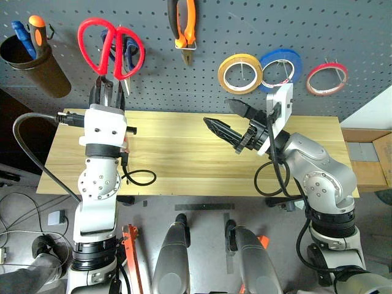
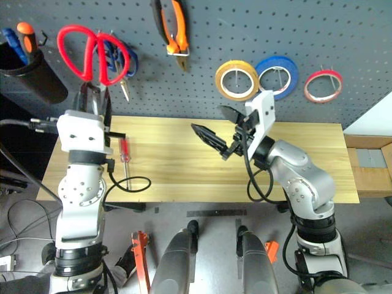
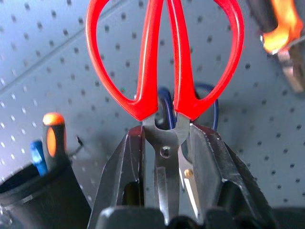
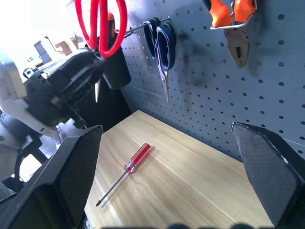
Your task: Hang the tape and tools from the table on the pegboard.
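The red-handled scissors [image 1: 110,46] hide most of the blue-handled scissors [image 1: 130,50] behind them. The left arm covers part of the red-handled screwdriver [image 2: 124,153].

Red-handled scissors [image 1: 110,46], orange-and-black pliers [image 1: 183,27], and yellow [image 1: 240,73], blue [image 1: 281,66] and red tape rolls [image 1: 326,79] stand against the dark grey, hole-dotted pegboard [image 1: 343,30]. The table [image 1: 184,153] is pale yellowish wood; the screwdriver [image 4: 127,171] handle is red.

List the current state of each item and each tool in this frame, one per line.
Red scissors: held by the blades in the left tool, raised at the pegboard, blades closed.
Pliers: hanging on the pegboard.
Red tape: hanging on the pegboard.
Red screwdriver: lying flat on the table.
Blue scissors: hanging on a hook.
Right tool: open, empty, above the table.
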`<state>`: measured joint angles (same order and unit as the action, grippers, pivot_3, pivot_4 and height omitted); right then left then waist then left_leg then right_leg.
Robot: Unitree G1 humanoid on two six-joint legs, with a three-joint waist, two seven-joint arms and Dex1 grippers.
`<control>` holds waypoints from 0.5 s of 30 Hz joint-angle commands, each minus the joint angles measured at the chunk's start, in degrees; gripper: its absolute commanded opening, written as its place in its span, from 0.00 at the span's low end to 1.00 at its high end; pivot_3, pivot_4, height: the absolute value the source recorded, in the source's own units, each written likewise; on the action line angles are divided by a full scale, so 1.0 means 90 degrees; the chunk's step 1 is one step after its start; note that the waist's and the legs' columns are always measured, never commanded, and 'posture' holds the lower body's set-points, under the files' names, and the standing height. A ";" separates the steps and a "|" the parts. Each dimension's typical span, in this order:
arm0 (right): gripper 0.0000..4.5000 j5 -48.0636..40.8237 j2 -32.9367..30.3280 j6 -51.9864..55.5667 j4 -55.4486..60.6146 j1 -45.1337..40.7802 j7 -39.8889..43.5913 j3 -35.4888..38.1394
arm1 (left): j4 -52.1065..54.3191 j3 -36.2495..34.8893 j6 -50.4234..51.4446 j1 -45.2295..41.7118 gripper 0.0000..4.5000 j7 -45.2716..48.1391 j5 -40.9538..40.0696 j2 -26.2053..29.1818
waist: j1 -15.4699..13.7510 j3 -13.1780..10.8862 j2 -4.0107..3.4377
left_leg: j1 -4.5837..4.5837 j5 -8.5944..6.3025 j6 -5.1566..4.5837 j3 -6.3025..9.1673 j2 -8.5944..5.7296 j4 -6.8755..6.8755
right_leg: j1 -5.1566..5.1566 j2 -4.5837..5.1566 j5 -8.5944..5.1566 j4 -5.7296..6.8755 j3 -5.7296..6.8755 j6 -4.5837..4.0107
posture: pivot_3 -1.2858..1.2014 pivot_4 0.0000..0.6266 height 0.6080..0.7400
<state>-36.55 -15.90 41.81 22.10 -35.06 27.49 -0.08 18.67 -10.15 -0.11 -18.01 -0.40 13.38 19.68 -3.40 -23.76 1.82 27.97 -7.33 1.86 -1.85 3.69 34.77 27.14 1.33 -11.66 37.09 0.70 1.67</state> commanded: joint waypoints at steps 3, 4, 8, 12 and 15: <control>1.00 -0.0303 0.0123 -0.0177 0.0272 -0.0271 -0.0112 0.0327 | 0.0008 -0.0141 -0.0161 -0.0010 0.22 -0.0101 -0.0018 0.0022 | 0.0007 0.0000 0.0000 | -0.0002 0.0000 0.0000 0.0000 0.0001 0.0001 | 0.0000 0.0000 0.0000 0.0005 0.0000 0.0000 | 0.58 0.64 1.00; 1.00 -0.0331 0.0157 -0.0184 0.0272 -0.0327 -0.0134 0.0359 | -0.0057 -0.0166 -0.0169 -0.0031 0.22 -0.0120 -0.0014 0.0035 | 0.0012 0.0000 0.0000 | -0.0003 0.0000 0.0000 0.0000 0.0002 0.0003 | 0.0000 -0.0001 0.0001 0.0008 -0.0001 0.0000 | 0.58 0.64 1.00; 1.00 -0.0332 0.0184 -0.0194 0.0273 -0.0433 -0.0158 0.0319 | -0.0288 -0.0170 -0.0261 -0.0113 0.22 -0.0118 0.0009 0.0096 | 0.0011 0.0000 0.0000 | -0.0004 0.0000 0.0000 0.0002 0.0003 0.0004 | 0.0000 -0.0002 0.0001 0.0010 0.0001 0.0000 | 0.58 0.63 1.00; 1.00 -0.0302 0.0175 -0.0199 0.0292 -0.0424 -0.0173 0.0266 | -0.0457 -0.0214 -0.0236 -0.0122 0.22 -0.0160 -0.0022 0.0065 | 0.0010 0.0000 0.0000 | -0.0001 0.0000 0.0000 -0.0001 0.0001 0.0003 | 0.0000 0.0000 0.0001 0.0005 -0.0001 0.0000 | 0.58 0.63 1.00; 1.00 -0.0305 0.0186 -0.0196 0.0315 -0.0426 -0.0190 0.0250 | -0.0595 -0.0283 -0.0180 -0.0190 0.22 -0.0182 -0.0069 0.0071 | 0.0012 0.0000 0.0000 | -0.0003 0.0000 0.0000 -0.0001 0.0002 0.0004 | 0.0000 0.0000 0.0001 0.0008 0.0000 0.0000 | 0.58 0.63 1.00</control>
<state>-38.48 -14.42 41.40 22.19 -38.50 25.88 1.99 12.36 -11.53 -1.07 -19.03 -1.20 13.39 19.94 -3.29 -23.76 1.82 27.95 -7.33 1.86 -1.84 3.71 34.81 27.14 1.32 -11.64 37.17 0.71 1.66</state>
